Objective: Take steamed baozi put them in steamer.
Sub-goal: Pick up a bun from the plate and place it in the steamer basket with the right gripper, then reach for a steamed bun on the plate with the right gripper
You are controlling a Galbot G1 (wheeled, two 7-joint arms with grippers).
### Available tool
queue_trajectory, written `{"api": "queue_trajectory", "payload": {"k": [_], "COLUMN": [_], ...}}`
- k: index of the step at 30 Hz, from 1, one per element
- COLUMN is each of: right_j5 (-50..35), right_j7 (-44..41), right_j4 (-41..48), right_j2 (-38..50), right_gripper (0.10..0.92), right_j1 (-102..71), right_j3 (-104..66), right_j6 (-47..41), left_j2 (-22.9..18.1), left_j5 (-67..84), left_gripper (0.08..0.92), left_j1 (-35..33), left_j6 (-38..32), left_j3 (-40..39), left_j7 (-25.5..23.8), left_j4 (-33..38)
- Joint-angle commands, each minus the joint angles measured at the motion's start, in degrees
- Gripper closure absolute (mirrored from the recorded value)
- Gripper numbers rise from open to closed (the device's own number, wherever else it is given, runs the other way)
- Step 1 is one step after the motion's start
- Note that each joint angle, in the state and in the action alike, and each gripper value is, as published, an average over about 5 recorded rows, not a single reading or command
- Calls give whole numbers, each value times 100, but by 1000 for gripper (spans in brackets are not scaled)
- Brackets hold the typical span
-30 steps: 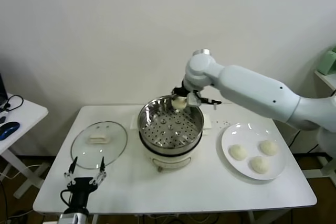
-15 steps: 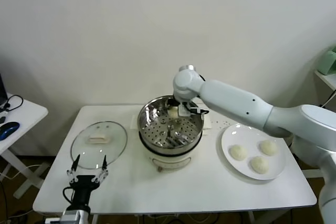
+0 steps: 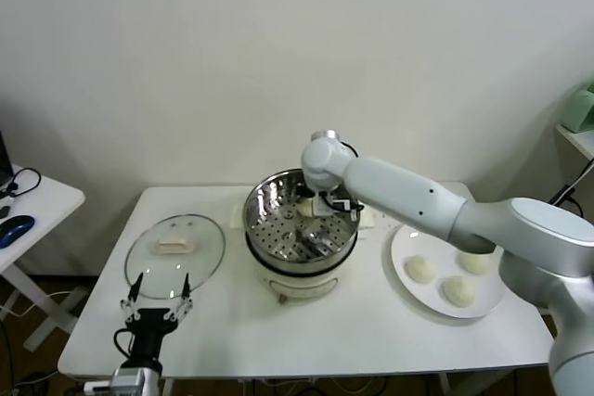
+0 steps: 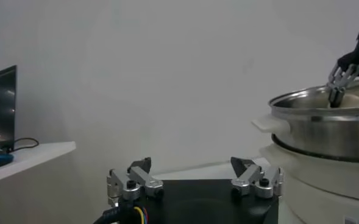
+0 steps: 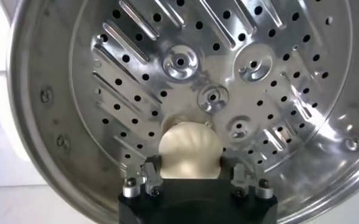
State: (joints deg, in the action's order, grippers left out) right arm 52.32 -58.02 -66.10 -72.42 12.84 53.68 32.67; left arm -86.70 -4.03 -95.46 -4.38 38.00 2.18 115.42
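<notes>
right gripper (image 5: 190, 178) inside steamer (image 3: 302, 220), letting go of one baozi (image 5: 189, 150) on the perforated insert | three baozi (image 3: 421, 269) on the white plate (image 3: 406, 242) (we see them right of steamer) | left gripper (image 3: 156, 299) parked near table's front-left edge, fingers apart, holding nothing
</notes>
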Motion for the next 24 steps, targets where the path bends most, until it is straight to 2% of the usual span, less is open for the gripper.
{"api": "queue_trajectory", "payload": {"k": [1, 3, 7, 12, 16, 20, 24], "right_j5": [142, 148, -185, -1254, -2897, -5290, -7358], "right_j7": [34, 0, -127, -356, -639, -782, -412], "right_j4": [9, -114, -401, -985, -1263, -1346, -1441], "right_j2": [0, 68, 303, 908, 1540, 2284, 3131], "right_gripper": [249, 216, 204, 203, 203, 203, 203], "right_j1": [-34, 30, 286, 1062, 1935, 3022, 3438], "right_j3": [-97, -143, -203, -85, 404, 1670, 2689], "right_j6": [181, 292, 581, 555, -56, -1596, -2953], "left_j2": [-10, -11, -11, -2, 25, 90, 200], "left_j5": [-3, 0, 5, 14, 11, 59, 277], "left_gripper": [177, 177, 177, 177, 177, 177, 177], "left_j1": [16, 18, 21, 41, 50, 48, 75], "left_j6": [15, 21, 22, 23, 40, -6, -123], "left_j3": [1, 2, 0, -20, -52, -87, -158], "left_j7": [11, 17, 59, 163, 168, 135, 110], "left_j4": [-22, -21, -1, 36, 81, 115, 145]}}
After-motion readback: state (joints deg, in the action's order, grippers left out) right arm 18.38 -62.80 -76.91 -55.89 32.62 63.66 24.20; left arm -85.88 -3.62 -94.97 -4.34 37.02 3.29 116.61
